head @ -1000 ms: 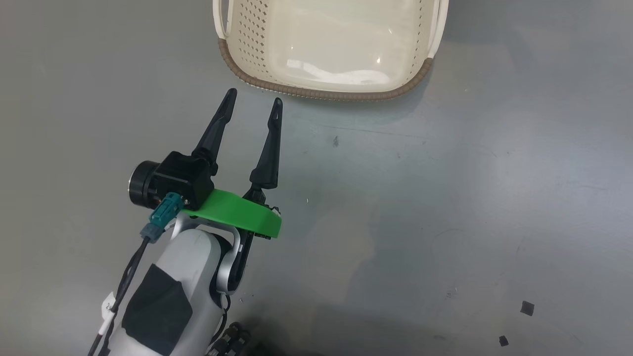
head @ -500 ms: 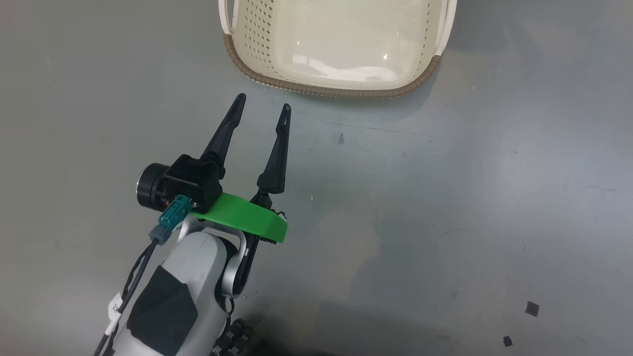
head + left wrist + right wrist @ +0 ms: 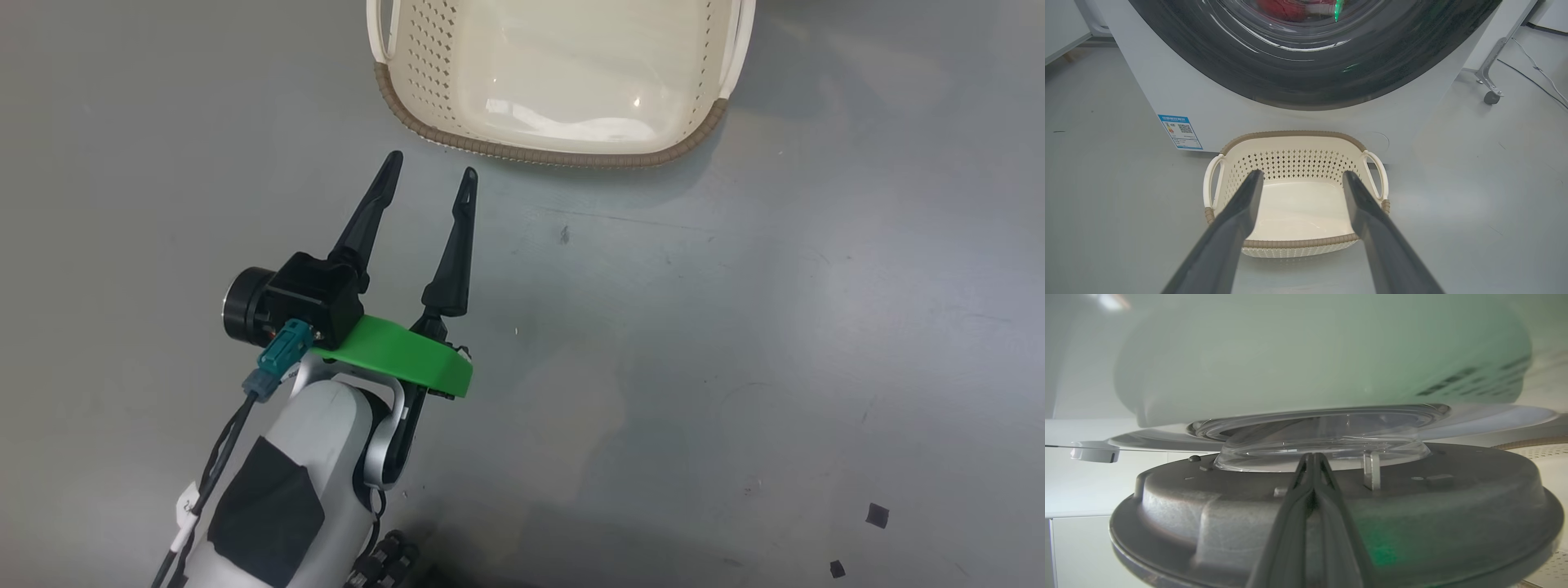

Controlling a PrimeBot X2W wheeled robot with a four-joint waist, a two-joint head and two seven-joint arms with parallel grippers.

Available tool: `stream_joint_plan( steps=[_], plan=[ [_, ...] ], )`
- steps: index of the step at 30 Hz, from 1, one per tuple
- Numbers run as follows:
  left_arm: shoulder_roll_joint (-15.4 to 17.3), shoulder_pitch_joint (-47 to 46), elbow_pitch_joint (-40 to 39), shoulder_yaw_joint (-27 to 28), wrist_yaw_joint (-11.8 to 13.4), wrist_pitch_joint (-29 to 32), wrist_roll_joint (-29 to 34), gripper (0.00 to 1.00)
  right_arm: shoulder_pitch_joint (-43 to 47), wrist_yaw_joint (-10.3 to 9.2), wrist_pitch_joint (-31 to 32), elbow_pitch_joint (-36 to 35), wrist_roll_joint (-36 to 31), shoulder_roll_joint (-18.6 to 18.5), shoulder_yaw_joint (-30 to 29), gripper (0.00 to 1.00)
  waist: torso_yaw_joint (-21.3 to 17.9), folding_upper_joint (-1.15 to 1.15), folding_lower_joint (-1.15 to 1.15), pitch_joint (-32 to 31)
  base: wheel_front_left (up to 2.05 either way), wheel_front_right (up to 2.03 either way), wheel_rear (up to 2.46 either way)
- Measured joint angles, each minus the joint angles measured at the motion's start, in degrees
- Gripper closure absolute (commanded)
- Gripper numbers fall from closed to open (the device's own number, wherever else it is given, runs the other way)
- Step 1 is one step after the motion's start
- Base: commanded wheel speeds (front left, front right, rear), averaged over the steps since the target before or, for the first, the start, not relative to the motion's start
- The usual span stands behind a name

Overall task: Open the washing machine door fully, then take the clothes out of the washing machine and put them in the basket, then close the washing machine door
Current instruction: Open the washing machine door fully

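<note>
- Two tools in play. Left tool point(image 3: 432, 163): jaws wide, nothing between them, hanging over the grey floor point(image 3: 735, 327).
- Right tool point(image 3: 1312, 457): fingers pressed together, nothing held.
- Basket point(image 3: 522, 153): on the floor just ahead of the left tool's tips, apart from them.
- Washing machine point(image 3: 1143, 81): straight ahead of the left tool, right behind the basket. Blue label point(image 3: 1180, 130) sits low on its front, ahead-left of that tool.
- Washing machine door point(image 3: 1298, 81): glossy black ring, ahead of and above the left tool.
- Clothes point(image 3: 1282, 6): red fabric seen through the door glass, ahead of and above the left tool, beyond the basket.
- Right tool lies along the door's grey inner face, tips at the foot of the clear glass bowl. Metal latch tab point(image 3: 1372, 473) is just right of the tips. Can't tell contact, or how far the door is open.
- Black scraps point(image 3: 877, 514): on the floor, well right of the left tool.
- Wheeled stand leg point(image 3: 1490, 81): ahead-right of the left tool, beside the machine.
</note>
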Motion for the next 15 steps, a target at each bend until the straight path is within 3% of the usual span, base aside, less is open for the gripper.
stream_joint_plan(
  steps=[15],
  plan=[
    [0.0, 0.0, 0.1, 0.3, 0.0, 0.0, 0.0, 0.0, 1.4, 0.0, 0.7, 2.7, -0.1, -0.3, 0.0, 1.0, -0.3, 0.0, 0.0, -2.1, 0.0, 0.0, 0.0]
  ],
)
